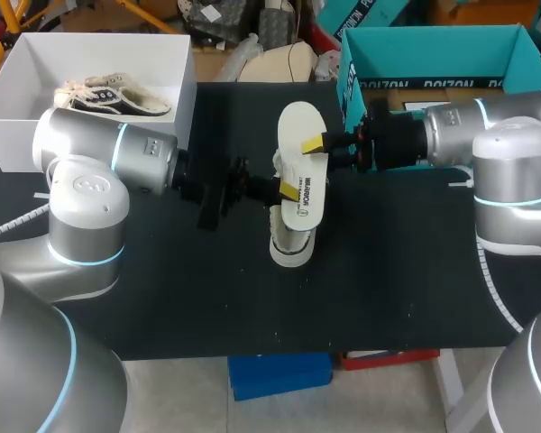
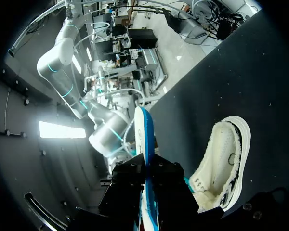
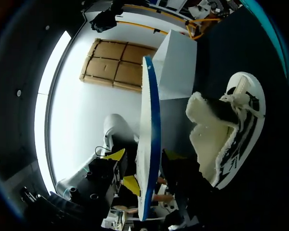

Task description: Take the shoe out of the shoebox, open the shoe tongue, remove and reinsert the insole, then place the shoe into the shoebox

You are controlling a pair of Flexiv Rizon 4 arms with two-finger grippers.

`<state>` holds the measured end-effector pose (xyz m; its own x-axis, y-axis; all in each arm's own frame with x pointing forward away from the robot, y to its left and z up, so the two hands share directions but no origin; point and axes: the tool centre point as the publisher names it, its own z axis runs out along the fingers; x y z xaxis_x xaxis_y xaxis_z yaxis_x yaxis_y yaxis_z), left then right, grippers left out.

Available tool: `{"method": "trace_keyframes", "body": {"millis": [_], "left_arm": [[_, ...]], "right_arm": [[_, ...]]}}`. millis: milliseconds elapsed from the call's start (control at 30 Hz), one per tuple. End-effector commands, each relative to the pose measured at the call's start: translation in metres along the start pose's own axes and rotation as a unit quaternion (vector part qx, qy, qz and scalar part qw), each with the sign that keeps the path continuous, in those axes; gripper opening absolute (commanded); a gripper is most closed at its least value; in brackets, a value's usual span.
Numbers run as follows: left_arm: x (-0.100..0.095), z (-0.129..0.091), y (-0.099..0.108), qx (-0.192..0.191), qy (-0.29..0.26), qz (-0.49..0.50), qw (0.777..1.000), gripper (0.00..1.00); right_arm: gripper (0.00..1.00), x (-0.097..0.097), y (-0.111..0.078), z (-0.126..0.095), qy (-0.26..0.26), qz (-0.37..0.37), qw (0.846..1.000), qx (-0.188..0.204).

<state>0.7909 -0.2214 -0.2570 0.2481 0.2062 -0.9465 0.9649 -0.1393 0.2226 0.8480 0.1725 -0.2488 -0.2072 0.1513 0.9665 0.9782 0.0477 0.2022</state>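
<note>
A white insole (image 1: 304,170) with a blue underside is held up over the middle of the black table (image 1: 162,289). My left gripper (image 1: 288,188) is shut on its near end; in the left wrist view the insole's edge (image 2: 144,139) runs out from between the black fingers of this gripper (image 2: 147,192). My right gripper (image 1: 316,143) straddles the insole's far half. In the right wrist view the insole (image 3: 149,120) stands edge-on between the yellow tips of my right gripper (image 3: 145,155), with a gap still showing on one side. Below it, the fleece-lined shoe (image 1: 291,245) (image 2: 224,159) (image 3: 226,139) rests on the table.
A white shoebox (image 1: 36,54) at the back left holds a second shoe (image 1: 113,95). A teal shoebox (image 1: 433,41) stands open at the back right, just behind my right arm. The white box (image 3: 176,62) also shows beyond the insole in the right wrist view.
</note>
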Motion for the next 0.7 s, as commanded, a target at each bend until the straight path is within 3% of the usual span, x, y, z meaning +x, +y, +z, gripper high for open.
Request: {"method": "trace_keyframes", "body": {"millis": [33, 67, 133, 467, 500, 533, 567, 700], "left_arm": [[0.000, 0.000, 0.000, 0.000, 0.002, 0.001, 1.000, 0.00], [0.000, 0.000, 0.000, 0.000, 0.002, 0.001, 1.000, 0.00], [0.000, 0.000, 0.000, 0.000, 0.002, 0.001, 1.000, 0.00], [0.000, 0.000, 0.000, 0.000, 0.002, 0.001, 1.000, 0.00], [-0.001, -0.001, -0.001, -0.002, 0.016, 0.009, 1.000, 0.34], [-0.002, -0.003, -0.002, -0.004, 0.032, 0.020, 0.999, 0.91], [-0.003, -0.007, -0.003, -0.011, 0.049, 0.024, 0.998, 1.00], [-0.003, -0.030, -0.003, -0.053, 0.150, 0.053, 0.986, 1.00]], "right_arm": [[0.40, -0.002, -0.002, 0.002, -0.001, 0.002, 1.000, -0.002], [0.33, -0.002, -0.003, 0.002, -0.001, 0.002, 1.000, -0.002], [0.00, -0.002, -0.004, 0.001, -0.003, 0.003, 1.000, -0.003], [0.00, -0.003, -0.004, 0.001, -0.010, 0.006, 1.000, -0.002], [0.00, -0.003, -0.004, 0.001, -0.010, 0.006, 1.000, -0.002], [0.00, -0.003, -0.004, 0.001, -0.010, 0.006, 1.000, -0.002], [0.00, -0.003, -0.004, 0.001, -0.010, 0.006, 1.000, -0.002], [0.00, -0.003, -0.004, 0.001, -0.010, 0.006, 1.000, -0.002]]}}
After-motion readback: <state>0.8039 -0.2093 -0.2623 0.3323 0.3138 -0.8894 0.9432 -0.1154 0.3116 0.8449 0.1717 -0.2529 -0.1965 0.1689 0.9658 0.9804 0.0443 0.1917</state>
